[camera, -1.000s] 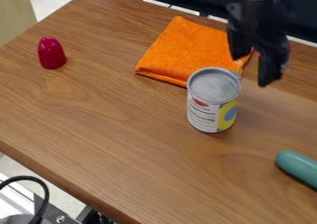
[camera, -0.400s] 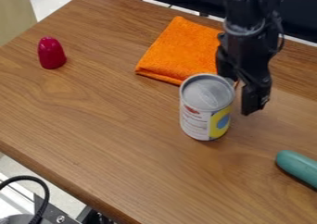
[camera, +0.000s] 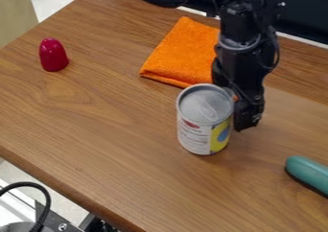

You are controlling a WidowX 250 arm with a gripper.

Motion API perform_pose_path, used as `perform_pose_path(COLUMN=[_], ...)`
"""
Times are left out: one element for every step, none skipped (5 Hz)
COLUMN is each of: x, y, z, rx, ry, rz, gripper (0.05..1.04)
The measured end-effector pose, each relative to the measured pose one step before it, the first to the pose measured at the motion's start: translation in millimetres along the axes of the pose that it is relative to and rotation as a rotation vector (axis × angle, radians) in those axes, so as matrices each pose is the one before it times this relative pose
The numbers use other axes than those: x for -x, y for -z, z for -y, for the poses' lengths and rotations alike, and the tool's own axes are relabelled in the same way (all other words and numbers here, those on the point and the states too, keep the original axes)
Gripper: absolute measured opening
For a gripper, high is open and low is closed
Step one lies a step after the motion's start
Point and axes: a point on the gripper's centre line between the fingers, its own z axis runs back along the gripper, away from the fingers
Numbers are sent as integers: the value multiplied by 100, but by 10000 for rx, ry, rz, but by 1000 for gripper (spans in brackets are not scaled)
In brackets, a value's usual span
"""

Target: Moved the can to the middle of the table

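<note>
The can (camera: 205, 119) is a metal cylinder with a closed grey ridged top and a white label bearing red, yellow and blue patches; it stands upright on the brown wood-grained table (camera: 96, 130), in from the edges

Orange cloth (camera: 182, 53), crimson cone-like object (camera: 53, 55), teal object (camera: 309, 172), brown wood-grain table (camera: 122, 145).

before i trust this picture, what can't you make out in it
Camera view:
- Far side of the can: turned away from the camera.
- Where the gripper meets the can, if it does: hidden behind the can.
- Right part of the orange cloth: covered by the gripper and arm.
- Rest of the green thing: cut off by the right edge.
- Small print on the can: too small.
</note>
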Motion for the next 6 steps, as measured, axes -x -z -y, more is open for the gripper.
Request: perform_pose_path(x=[1666,1742,1541,1907,1782,1391], y=[104,-56,80,47,-119,40], z=[-634,-709,-653,-842,-1033,-855], rx=[-169,-114,-31,-48,-393,-99], ry=[158,62,86,-126,-273,-125], rz=[-227,-47,-74,-131,0,-87], gripper=[999,999,999,999,999,999])
